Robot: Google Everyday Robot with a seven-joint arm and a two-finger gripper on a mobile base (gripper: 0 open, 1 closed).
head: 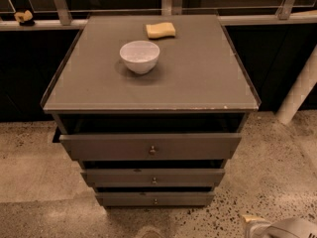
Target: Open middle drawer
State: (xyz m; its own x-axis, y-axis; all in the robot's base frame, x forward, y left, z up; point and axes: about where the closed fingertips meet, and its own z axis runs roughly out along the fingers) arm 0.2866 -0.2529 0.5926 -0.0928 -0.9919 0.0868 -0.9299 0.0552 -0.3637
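Note:
The grey cabinet has three drawers stacked on its front. The middle drawer is the slim second one, with a small round knob at its centre. Its front sits a little back from the taller top drawer, which is pulled out slightly. The lowest drawer is the smallest. My gripper shows only as a pale rounded part at the bottom right edge, on the floor side, well right of and below the drawers and apart from them.
A white bowl and a yellow sponge sit on the cabinet top. A white post stands to the right. A rail runs behind. Speckled floor surrounds the cabinet.

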